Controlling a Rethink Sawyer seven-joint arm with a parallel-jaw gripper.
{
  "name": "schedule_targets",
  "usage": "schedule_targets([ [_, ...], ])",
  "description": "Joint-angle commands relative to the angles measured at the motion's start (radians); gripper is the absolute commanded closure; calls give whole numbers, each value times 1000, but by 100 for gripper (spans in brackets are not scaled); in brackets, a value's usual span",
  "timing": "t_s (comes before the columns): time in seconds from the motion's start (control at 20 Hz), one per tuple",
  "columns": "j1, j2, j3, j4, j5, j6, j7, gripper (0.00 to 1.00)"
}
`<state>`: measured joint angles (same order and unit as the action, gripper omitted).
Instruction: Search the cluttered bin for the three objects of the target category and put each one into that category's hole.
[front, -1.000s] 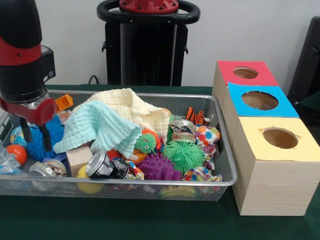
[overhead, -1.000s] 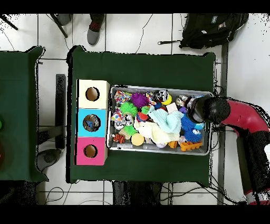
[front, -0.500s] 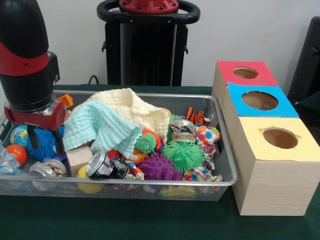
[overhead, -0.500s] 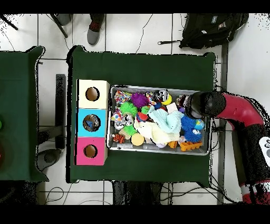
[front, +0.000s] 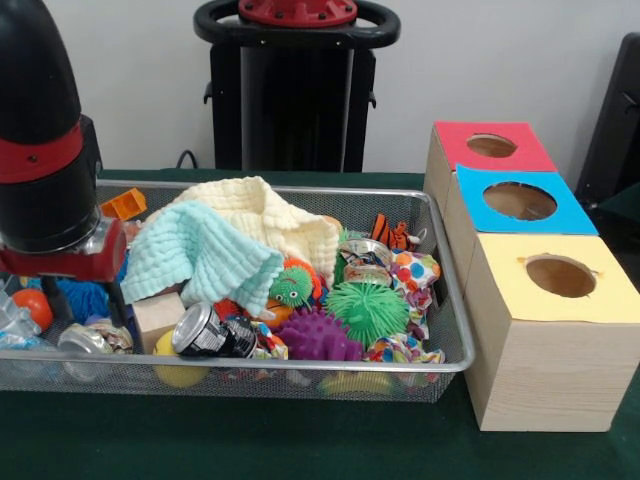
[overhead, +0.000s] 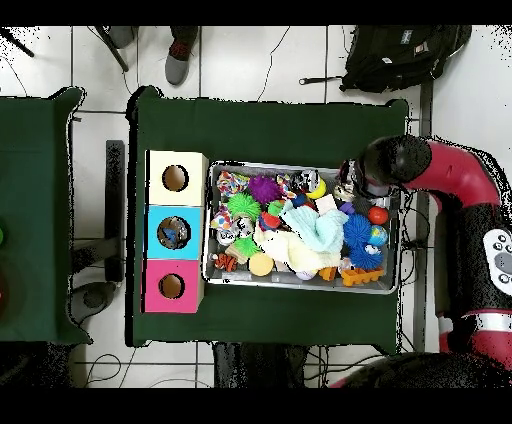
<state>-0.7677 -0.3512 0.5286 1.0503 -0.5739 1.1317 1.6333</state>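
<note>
The wire mesh bin (front: 440, 362) is full of toys, cloths and cans; it also shows in the overhead view (overhead: 394, 285). My gripper (front: 82, 318) hangs open and empty over the bin's left end in the front view, its fingers (front: 118, 306) down among the clutter beside a metal can (front: 85, 340). In the overhead view the gripper (overhead: 352, 186) is at the bin's upper right corner. A clear, crumpled plastic piece (front: 12, 320), perhaps a bottle, lies at the left edge. The red-topped hole (front: 491, 146) is the farthest box; it also shows in the overhead view (overhead: 171, 286).
A mint cloth (front: 200, 255) and a cream cloth (front: 265, 215) cover the bin's middle. A second can (front: 205, 330), spiky balls (front: 368, 310) and a wooden block (front: 158, 315) lie in front. The blue-topped (front: 519, 201) and yellow-topped (front: 560, 276) holes stand nearer.
The arm has moved along the bin's end toward the camera-side corner. The blue spiky ball and orange ball behind it are uncovered in the overhead view.
</note>
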Motion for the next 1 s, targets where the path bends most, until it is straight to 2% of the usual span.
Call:
schedule_targets([
  [0.05,55,69,118,-218,-29,212,-506,0],
  [0.2,65,69,114,-201,-28,204,-527,0],
  [0.25,66,62,110,-171,-30,186,-536,0],
  [0.4,84,62,109,-174,-33,200,-581,0],
  [0.45,75,17,104,-112,-22,192,-590,0],
  [0.65,74,-20,107,-77,-10,229,-657,0],
  [0.75,71,-24,107,-72,-7,255,-693,0],
  [1.0,90,0,81,-126,-36,329,-729,0],
])
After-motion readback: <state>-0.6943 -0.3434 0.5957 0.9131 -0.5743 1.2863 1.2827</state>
